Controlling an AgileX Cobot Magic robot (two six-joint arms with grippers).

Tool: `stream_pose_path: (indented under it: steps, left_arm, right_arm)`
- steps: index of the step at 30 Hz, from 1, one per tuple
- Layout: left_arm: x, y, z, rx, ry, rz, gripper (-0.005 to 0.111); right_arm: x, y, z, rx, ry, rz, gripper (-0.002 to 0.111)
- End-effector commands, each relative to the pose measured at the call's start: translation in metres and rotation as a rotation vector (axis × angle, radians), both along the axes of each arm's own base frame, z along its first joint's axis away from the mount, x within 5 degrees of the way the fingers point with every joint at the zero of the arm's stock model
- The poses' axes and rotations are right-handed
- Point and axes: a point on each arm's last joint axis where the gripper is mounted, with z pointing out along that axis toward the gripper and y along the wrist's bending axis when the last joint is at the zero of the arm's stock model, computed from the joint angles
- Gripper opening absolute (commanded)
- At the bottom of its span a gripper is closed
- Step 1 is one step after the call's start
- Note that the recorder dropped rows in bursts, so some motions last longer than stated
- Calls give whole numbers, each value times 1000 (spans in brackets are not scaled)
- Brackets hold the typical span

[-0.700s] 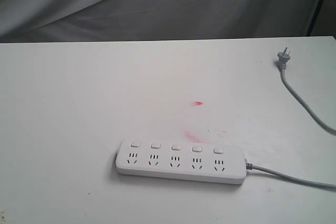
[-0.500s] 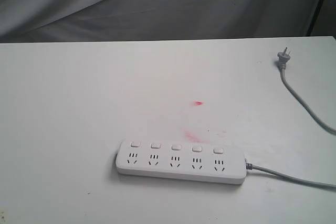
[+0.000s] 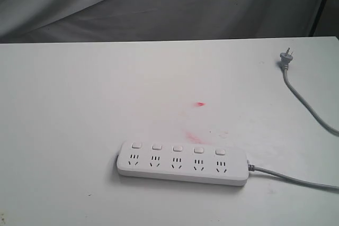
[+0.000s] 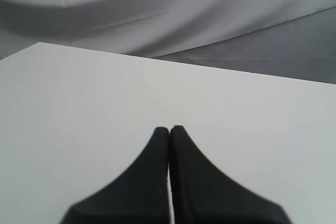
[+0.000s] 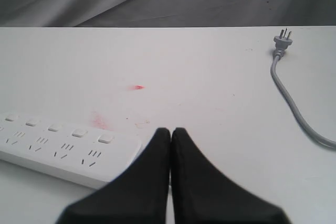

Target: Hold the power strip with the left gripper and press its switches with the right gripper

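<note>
The white power strip [image 3: 183,163] lies flat near the table's front, its long side running left to right. Its switches [image 3: 177,148] form a row of small square buttons along the far edge. The right wrist view shows the same power strip [image 5: 58,153] with its switches [image 5: 79,133] beside my right gripper [image 5: 170,130], which is shut with nothing in it and hangs near the strip's cord end. My left gripper [image 4: 169,128] is shut too, over bare table, with no strip in its view. Neither gripper appears in the exterior view.
The grey cord [image 3: 296,179] leaves the strip's right end and loops off the right edge to the plug [image 3: 286,56] at the back right. Red marks [image 3: 199,104] stain the white table [image 3: 79,109]. Grey cloth [image 3: 159,3] hangs behind.
</note>
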Motion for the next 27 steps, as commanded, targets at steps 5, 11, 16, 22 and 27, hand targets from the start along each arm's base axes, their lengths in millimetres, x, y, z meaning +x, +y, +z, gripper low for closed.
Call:
stream_pose_path:
  steps: [5,11,16,22,27]
  left_arm:
    - [0,0,0,-7,-11,2,0]
    - [1,-2,4,-138,-77,-5,0]
    - [-3,-4,31,-99,-128,-17,0]
    - [-11,-6,60,28,-151,-44,0]
    - [-17,-8,79,39,-207,-45,0]
  right_arm:
    - [0,0,-1,-2,-7,5,0]
    - [0,0,-1,-2,-7,5,0]
    - [0,0,-1,-2,-7,5,0]
    - [0,0,-1,-2,-7,5,0]
    - [0,0,-1,-2,-7,5,0]
